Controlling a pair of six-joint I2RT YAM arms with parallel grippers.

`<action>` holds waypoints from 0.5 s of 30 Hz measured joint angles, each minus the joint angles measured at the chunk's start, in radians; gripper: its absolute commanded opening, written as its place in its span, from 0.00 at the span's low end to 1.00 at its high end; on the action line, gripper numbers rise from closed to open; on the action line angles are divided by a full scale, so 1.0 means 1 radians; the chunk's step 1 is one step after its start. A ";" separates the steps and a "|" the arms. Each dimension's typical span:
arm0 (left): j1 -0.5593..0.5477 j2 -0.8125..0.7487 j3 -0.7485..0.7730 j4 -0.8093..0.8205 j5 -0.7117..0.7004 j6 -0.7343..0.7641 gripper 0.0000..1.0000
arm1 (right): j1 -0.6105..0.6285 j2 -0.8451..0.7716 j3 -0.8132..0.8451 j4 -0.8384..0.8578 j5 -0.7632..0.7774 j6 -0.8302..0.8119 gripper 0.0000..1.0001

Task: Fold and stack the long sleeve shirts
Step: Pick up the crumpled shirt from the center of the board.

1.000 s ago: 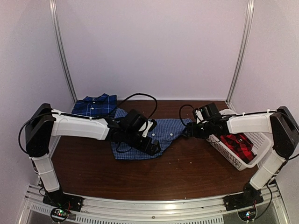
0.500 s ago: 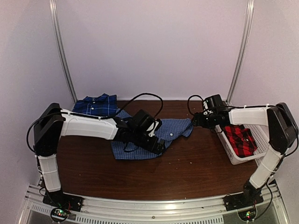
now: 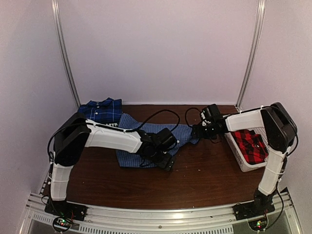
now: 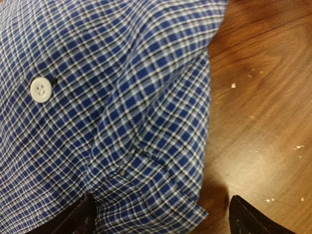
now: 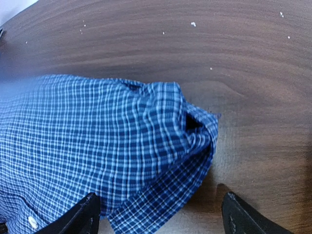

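Observed: the left gripper [image 3: 167,160] has travelled right and toward the near edge, and now stands over the near right corner of the fine-check shirt [image 3: 130,159]. Its whole arm has swung in behind it, the elbow drawn well inward from the left wall.

The right gripper [image 3: 195,132] first pulled back toward the far right, then came in again to the shirt's right end. Its fingers have spread wider over the interval. That end of the shirt, earlier bunched up at the gripper, now lies loose on the surface [image 3: 204,170] between the parted fingers. The right arm's elbow has moved up and inward, away from the right wall.
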 measured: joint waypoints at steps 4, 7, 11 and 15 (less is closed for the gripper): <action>-0.007 0.024 0.025 -0.035 -0.062 -0.028 0.80 | -0.007 0.013 0.039 0.027 0.020 -0.026 0.91; -0.007 0.027 0.032 -0.055 -0.099 -0.047 0.61 | -0.017 0.022 0.066 0.063 0.020 -0.057 0.90; -0.007 0.029 0.042 -0.088 -0.146 -0.063 0.32 | -0.026 0.069 0.119 0.089 -0.007 -0.114 0.84; -0.007 0.029 0.042 -0.115 -0.183 -0.064 0.08 | -0.027 0.129 0.152 0.090 -0.061 -0.159 0.66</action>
